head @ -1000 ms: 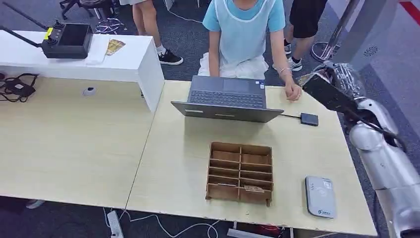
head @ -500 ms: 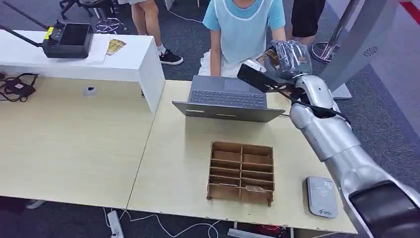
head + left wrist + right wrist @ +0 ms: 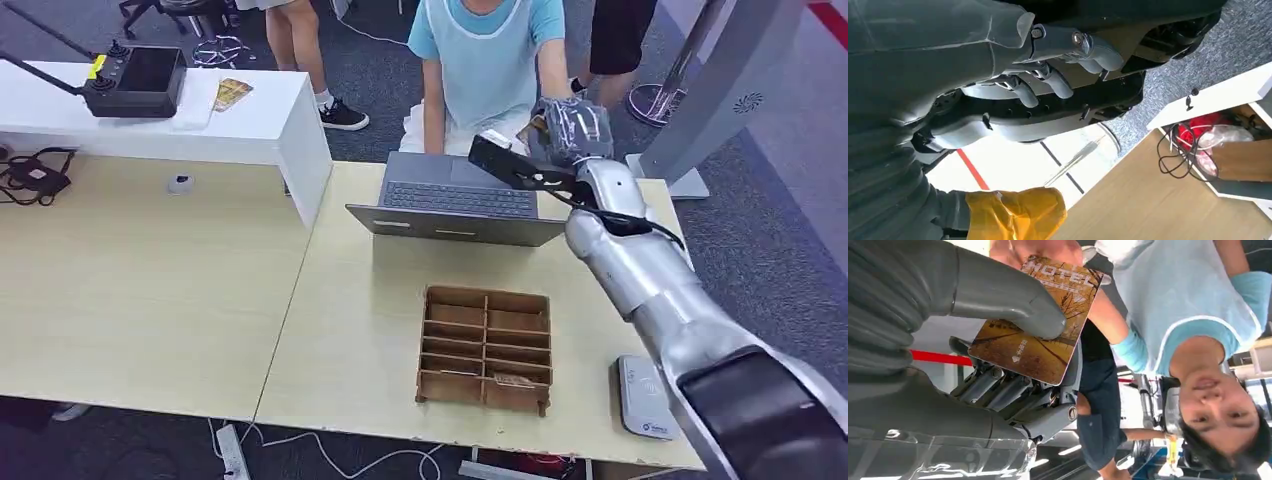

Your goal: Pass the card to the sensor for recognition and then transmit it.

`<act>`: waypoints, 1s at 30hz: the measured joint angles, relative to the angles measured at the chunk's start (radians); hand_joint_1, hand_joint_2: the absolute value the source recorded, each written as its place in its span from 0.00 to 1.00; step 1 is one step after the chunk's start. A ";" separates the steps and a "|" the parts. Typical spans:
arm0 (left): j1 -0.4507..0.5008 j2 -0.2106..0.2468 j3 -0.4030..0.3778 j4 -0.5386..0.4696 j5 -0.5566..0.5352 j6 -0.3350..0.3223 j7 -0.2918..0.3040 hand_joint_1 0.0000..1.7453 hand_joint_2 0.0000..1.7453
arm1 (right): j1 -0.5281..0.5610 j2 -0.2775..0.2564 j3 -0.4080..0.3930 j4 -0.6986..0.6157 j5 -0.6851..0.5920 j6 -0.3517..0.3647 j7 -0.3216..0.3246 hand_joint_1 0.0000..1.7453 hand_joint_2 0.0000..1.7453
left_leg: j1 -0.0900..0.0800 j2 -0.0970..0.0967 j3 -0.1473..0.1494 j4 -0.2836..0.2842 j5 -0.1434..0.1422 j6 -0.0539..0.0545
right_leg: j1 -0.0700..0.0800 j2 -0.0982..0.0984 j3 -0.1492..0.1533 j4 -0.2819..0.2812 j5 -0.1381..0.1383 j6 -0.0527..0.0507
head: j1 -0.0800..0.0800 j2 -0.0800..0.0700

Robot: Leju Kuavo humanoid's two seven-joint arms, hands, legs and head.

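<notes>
My right hand [image 3: 568,130] is raised over the far table edge, behind the laptop [image 3: 455,195]. It holds a brown card [image 3: 1033,335] printed HOTEL, with the thumb [image 3: 998,295] pressing it against the fingers [image 3: 1013,390]. A person's hand [image 3: 1040,249] touches the card's far end. The white card sensor [image 3: 645,397] lies flat near the table's front right corner, well away from the card. My left hand [image 3: 1048,75] hangs with loosely curved fingers and holds nothing.
A person in a light blue shirt [image 3: 490,60] sits behind the laptop. A wooden divider box [image 3: 485,348] sits mid-table with a card in a front slot. A small dark box [image 3: 135,80] with antennas rests on the white shelf [image 3: 250,125].
My right arm has swung left from the table's right side to the person, carrying the card. The person's hand has left the table and come up to the card.
</notes>
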 joint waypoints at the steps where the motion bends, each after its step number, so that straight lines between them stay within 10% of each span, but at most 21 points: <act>1: 0.000 -0.001 0.000 0.000 0.000 0.000 0.000 0.00 1.00 | 0.000 0.001 0.000 0.007 0.003 -0.002 0.000 1.00 1.00 | 0.000 0.000 0.000 0.000 0.000 0.000 | 0.000 0.000 0.000 0.000 0.000 0.000 | 0.000 0.000; 9: 0.000 -0.001 0.000 0.000 0.000 0.001 0.000 0.00 1.00 | -0.001 0.005 -0.002 0.034 0.013 -0.003 0.000 1.00 1.00 | 0.000 0.000 0.000 0.000 0.000 0.000 | 0.000 0.000 0.000 0.000 0.000 0.000 | 0.000 0.000; 10: 0.000 -0.001 0.000 0.000 0.000 0.001 0.000 0.00 1.00 | -0.001 0.005 -0.002 0.036 0.014 -0.002 0.001 0.31 1.00 | 0.000 0.000 0.000 0.000 0.000 0.000 | 0.000 0.000 0.000 0.000 0.000 0.000 | 0.000 0.000; 11: 0.000 -0.001 0.000 0.000 0.000 0.002 0.000 0.00 1.00 | -0.002 0.006 -0.003 0.038 0.016 -0.003 0.002 0.00 1.00 | 0.000 0.000 0.000 0.000 0.000 0.000 | 0.000 0.000 0.000 0.000 0.000 0.000 | 0.000 0.000; 20: 0.000 -0.001 0.000 0.000 0.000 0.003 0.000 0.00 1.00 | 0.000 0.008 -0.021 0.047 0.043 -0.091 0.010 0.00 1.00 | 0.000 0.000 0.000 0.000 0.000 0.000 | 0.000 0.000 0.000 0.000 0.000 0.000 | 0.000 0.000; 30: 0.001 -0.001 0.000 0.000 0.000 0.003 0.000 0.00 1.00 | 0.116 0.001 -0.186 -0.123 -0.170 -0.269 -0.140 0.00 1.00 | 0.000 0.000 0.000 0.000 0.000 0.000 | 0.000 0.000 -0.001 0.000 0.000 0.000 | 0.000 0.000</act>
